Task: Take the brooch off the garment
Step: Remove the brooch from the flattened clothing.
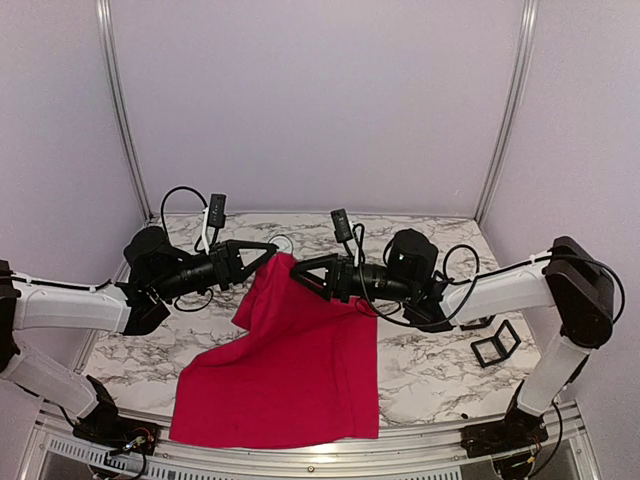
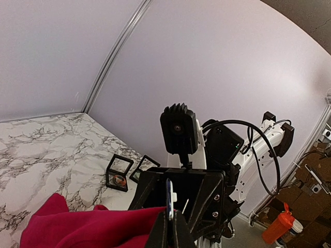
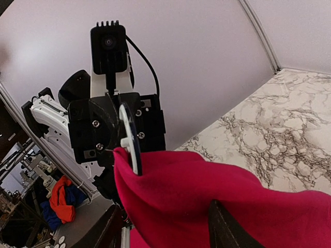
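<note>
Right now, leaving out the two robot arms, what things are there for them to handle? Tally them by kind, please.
Bright red short-sleeved T-shirt: 1
Round white brooch with a blue rim: 1
Black square display frames: 2
Total: 4

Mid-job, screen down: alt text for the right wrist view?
A round white, blue-rimmed brooch sits at the raised tip of the bright red T-shirt, at the left gripper facing the camera. The right gripper shows dark fingers either side of the cloth below; veined marble table at right.
</note>
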`<state>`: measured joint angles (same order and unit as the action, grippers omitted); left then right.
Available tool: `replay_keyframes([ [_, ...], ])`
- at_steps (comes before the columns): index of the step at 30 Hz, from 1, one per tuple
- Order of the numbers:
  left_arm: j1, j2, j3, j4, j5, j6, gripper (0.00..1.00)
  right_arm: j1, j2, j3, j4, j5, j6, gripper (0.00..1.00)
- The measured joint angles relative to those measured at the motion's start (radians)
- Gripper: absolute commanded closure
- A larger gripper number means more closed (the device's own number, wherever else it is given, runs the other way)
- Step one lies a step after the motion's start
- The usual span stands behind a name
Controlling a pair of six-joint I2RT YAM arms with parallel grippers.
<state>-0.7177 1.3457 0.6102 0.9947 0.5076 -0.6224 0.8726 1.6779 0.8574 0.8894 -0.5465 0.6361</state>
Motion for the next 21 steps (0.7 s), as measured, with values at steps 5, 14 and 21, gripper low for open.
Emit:
replay_keyframes([
  [5, -0.005, -0.001, 0.0, 0.011, 0.018, 0.022, 1.0, 0.007, 0.025, 0.03, 0.026, -0.013, 0.018, 0.46],
  [14, -0.016, -0.005, 0.0, 0.011, 0.044, 0.055, 1.0, 0.02, 0.045, 0.065, 0.087, -0.009, 0.037, 0.64],
  [21, -0.017, -0.005, 0.0, 0.011, 0.041, 0.061, 1.0, 0.022, 0.058, 0.075, 0.126, -0.021, 0.048, 0.76],
])
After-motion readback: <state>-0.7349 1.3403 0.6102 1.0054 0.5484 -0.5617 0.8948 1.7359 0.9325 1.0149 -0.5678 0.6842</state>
